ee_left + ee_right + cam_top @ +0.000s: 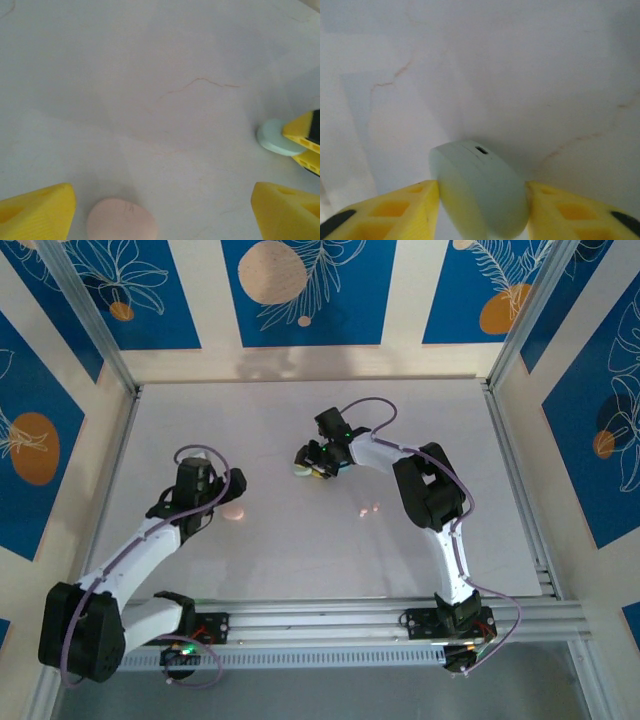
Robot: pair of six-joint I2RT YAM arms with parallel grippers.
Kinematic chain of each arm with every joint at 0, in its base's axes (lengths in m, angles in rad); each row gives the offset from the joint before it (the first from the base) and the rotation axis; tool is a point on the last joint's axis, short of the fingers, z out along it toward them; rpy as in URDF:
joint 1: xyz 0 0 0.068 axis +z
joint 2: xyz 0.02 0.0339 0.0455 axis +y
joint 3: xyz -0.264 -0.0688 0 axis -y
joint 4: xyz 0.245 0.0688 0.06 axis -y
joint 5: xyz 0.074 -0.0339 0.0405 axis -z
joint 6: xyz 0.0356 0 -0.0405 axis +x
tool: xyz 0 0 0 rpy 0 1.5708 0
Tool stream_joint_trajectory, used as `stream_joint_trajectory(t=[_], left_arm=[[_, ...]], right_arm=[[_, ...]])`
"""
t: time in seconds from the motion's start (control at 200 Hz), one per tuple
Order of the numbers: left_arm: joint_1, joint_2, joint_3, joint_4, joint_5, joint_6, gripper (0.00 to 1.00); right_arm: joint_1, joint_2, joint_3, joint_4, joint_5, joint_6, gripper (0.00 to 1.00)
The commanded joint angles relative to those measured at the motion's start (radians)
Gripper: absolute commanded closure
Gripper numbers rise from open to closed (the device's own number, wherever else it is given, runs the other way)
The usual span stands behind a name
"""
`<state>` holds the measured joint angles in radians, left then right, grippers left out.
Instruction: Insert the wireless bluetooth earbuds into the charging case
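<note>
A mint charging case (480,195) stands tilted on its edge on the white table, its port slot facing up, and both yellow fingers of my right gripper (482,212) press its sides. From above, that case (301,469) sits at the table's middle with the right gripper (312,468) on it. A closed pink case (121,220) lies flat between the wide-apart fingers of my open left gripper (162,215), nearer the left finger (37,212) and touching neither. The wireless bluetooth earbuds lie on the table, a little right of its middle.
The white marbled table (300,560) is ringed by a metal frame and patterned blue walls. In the left wrist view the mint case (275,137) and the right gripper's yellow fingers (305,135) lie off to the right.
</note>
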<state>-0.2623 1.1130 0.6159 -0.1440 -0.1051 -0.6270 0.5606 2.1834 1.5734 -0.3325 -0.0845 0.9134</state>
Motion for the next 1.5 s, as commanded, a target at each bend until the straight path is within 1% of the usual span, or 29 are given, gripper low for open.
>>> stream_joint_trajectory(t=[0.0,0.08,0.135,0.205,0.315,0.46,0.63,0.78,0.925,0.995,1.081,1.126,1.186,1.246,1.301,1.391,1.491], left_arm=[[0.030,0.037,-0.007,-0.027,0.022,-0.050,0.10],[0.043,0.070,-0.010,-0.028,0.027,-0.061,0.11],[0.051,0.095,-0.010,-0.033,0.033,-0.074,0.11],[0.056,0.123,-0.010,-0.037,0.043,-0.089,0.12],[0.057,0.156,-0.009,-0.041,0.056,-0.092,0.15],[0.057,0.186,-0.015,-0.033,0.075,-0.082,0.17],[0.058,0.240,-0.009,0.014,0.133,-0.036,0.20],[0.058,0.298,0.017,0.001,0.152,0.011,0.24],[0.052,0.337,0.038,0.000,0.204,0.067,0.27],[0.040,0.345,0.039,0.016,0.237,0.095,0.30],[0.016,0.357,0.044,0.035,0.274,0.115,0.33],[0.000,0.366,0.050,0.035,0.285,0.120,0.35],[-0.016,0.378,0.060,0.029,0.305,0.112,0.39],[-0.038,0.373,0.064,0.033,0.320,0.101,0.41],[-0.062,0.369,0.061,0.042,0.319,0.084,0.41],[-0.094,0.375,0.055,0.065,0.351,0.036,0.43],[-0.134,0.357,0.035,0.103,0.366,-0.034,0.45]], right_arm=[[0.009,-0.034,0.024,-0.125,0.056,-0.060,0.46],[0.007,-0.072,0.009,-0.138,0.068,-0.079,0.41],[0.007,-0.094,0.006,-0.151,0.078,-0.093,0.39],[0.009,-0.123,0.006,-0.169,0.084,-0.125,0.39],[0.019,-0.186,-0.016,-0.156,0.046,-0.183,0.39],[0.041,-0.282,-0.100,-0.104,0.020,-0.214,0.39],[0.040,-0.337,-0.174,-0.074,-0.016,-0.203,0.39],[0.022,-0.358,-0.210,-0.073,-0.036,-0.193,0.39],[0.004,-0.372,-0.236,-0.073,-0.055,-0.189,0.39],[0.000,-0.376,-0.250,-0.062,-0.064,-0.195,0.39],[-0.003,-0.376,-0.271,-0.015,-0.136,-0.229,0.39],[0.001,-0.372,-0.277,-0.008,-0.142,-0.242,0.40],[0.004,-0.368,-0.281,-0.008,-0.144,-0.254,0.40],[0.007,-0.367,-0.291,-0.008,-0.144,-0.266,0.40],[0.011,-0.368,-0.303,-0.004,-0.151,-0.284,0.40],[0.033,-0.369,-0.315,0.005,-0.164,-0.345,0.42],[0.087,-0.386,-0.351,0.021,-0.107,-0.423,0.43]])
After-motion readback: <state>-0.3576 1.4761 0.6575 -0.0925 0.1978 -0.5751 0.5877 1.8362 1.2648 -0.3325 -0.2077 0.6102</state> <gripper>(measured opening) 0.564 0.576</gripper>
